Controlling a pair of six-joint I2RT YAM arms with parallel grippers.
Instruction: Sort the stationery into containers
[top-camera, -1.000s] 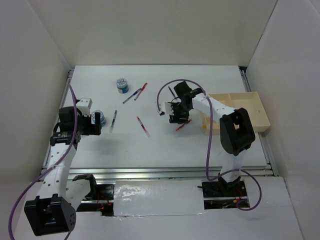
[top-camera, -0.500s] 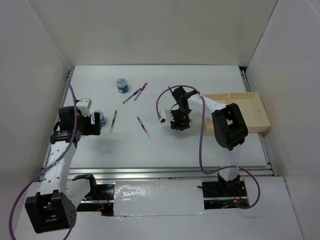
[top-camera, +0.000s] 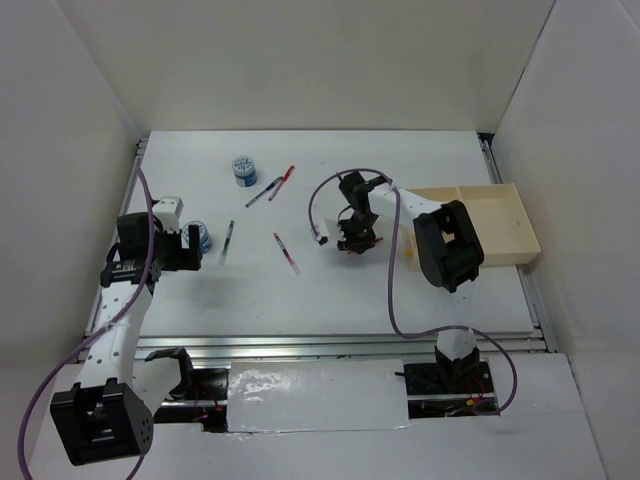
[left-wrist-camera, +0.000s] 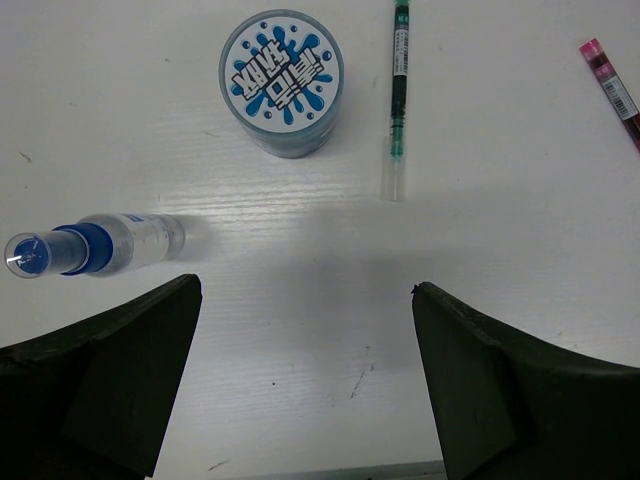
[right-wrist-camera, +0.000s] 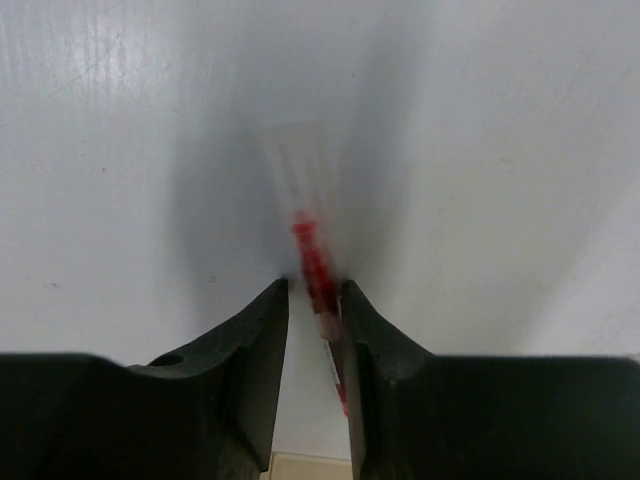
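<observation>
pens (top-camera: 227, 242) from above: five, tubs (top-camera: 243, 170): two; left end effector (left-wrist-camera: 305, 295) spread, right end effector (right-wrist-camera: 314, 290) flanking a red pen (right-wrist-camera: 312, 260), grip unclear.

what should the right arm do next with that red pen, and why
Probably finish closing the right gripper on the red pen before any lift. In the wrist view the pen sits between its fingers, lying along one of them, with a sliver of table showing beside the other. The grip does not look fully made.
</observation>
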